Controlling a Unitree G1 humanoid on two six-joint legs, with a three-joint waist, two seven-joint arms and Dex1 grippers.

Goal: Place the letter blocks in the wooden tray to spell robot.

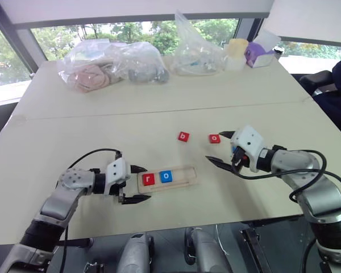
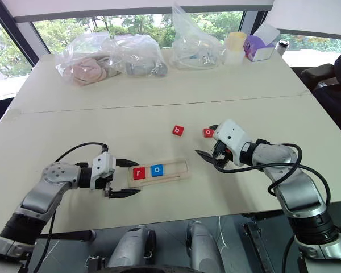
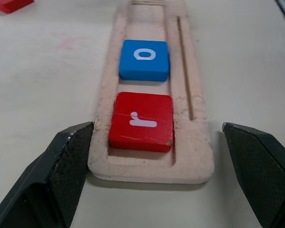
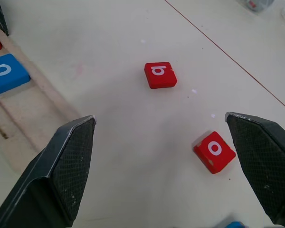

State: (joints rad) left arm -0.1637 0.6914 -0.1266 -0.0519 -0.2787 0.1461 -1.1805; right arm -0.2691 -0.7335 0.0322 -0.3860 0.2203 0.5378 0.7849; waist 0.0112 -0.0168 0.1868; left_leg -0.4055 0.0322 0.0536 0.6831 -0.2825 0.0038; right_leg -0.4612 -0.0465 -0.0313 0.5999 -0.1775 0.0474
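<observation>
Wooden tray point(image 1: 186, 177) holds red r point(image 3: 141, 121) and blue o point(image 3: 144, 59) at its left end. Left gripper point(image 1: 137, 183) gapes empty beside the r; right gripper point(image 4: 166, 166) wide, empty. Next: red b point(image 4: 160, 74) (near the red o point(image 4: 213, 151)), best pinched squarely by its edges and set flat beside the blue o.

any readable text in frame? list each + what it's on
"r": white, on the red block at the near end of the wooden tray.
"o": white, on the blue block next to it in the tray.
"b": white, on the red block loose on the table.
"o": white, on the red block loose on the table.
Nothing legible on the bags or boxes at the far edge.
</observation>
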